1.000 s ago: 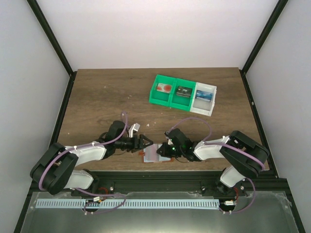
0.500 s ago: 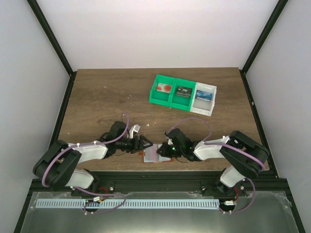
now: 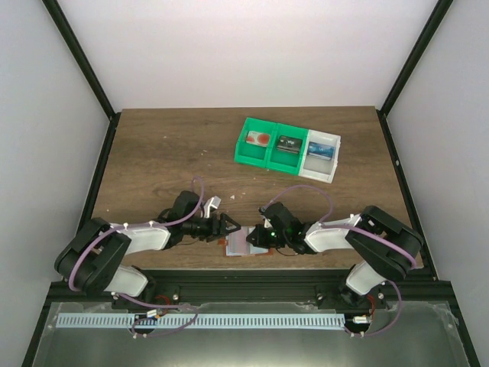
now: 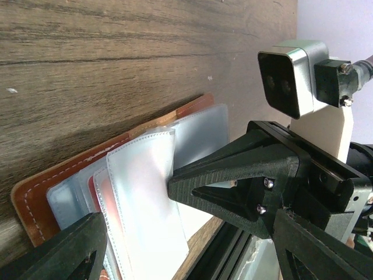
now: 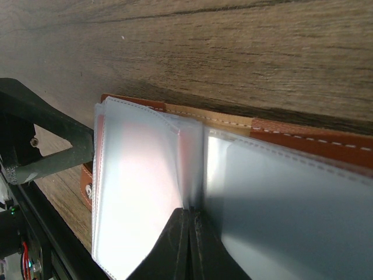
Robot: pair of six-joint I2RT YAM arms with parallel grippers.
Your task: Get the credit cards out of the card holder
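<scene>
- Top view: card holder [image 3: 246, 246] lies open at lower centre, at the near edge of the table [image 3: 153, 153], just beside the black rail [image 3: 252, 275]
- Left gripper [image 3: 231, 226] points in from the left and right gripper [image 3: 257, 237] from the right. Both tips are at the holder; jaw state is not readable here
- Only this view shows the bins, upper right of centre, well apart from the holder. Green bin [image 3: 252, 160] has a white card with a red round mark [image 3: 260, 139] in its left compartment and a dark card [image 3: 287, 143] in its right one. White bin [image 3: 319, 173], touching the green bin's right side, holds a blue card [image 3: 322, 150]
- Bare wood between holder and bins, and across the left half of the table
- Left wrist view: own fingers sit in the lower left and lower right corners, spread wide, gripping nothing
- Between them, clear sleeves [image 4: 145, 192] fan over the brown leather. The right gripper's black tip touches the sleeve edge at centre, with its wrist camera [image 4: 291, 76] at upper right
- Table edge and rail run right under the holder, lower centre
- Right wrist view: own fingers at bottom centre are pressed together, tip at the crease where two sleeves meet. Cannot tell whether a sleeve is caught between them
- A reddish tint shows through the left sleeve; card or leather, cannot tell
- Left gripper's finger shows at the left edge; open wood fills the top of the frame
</scene>
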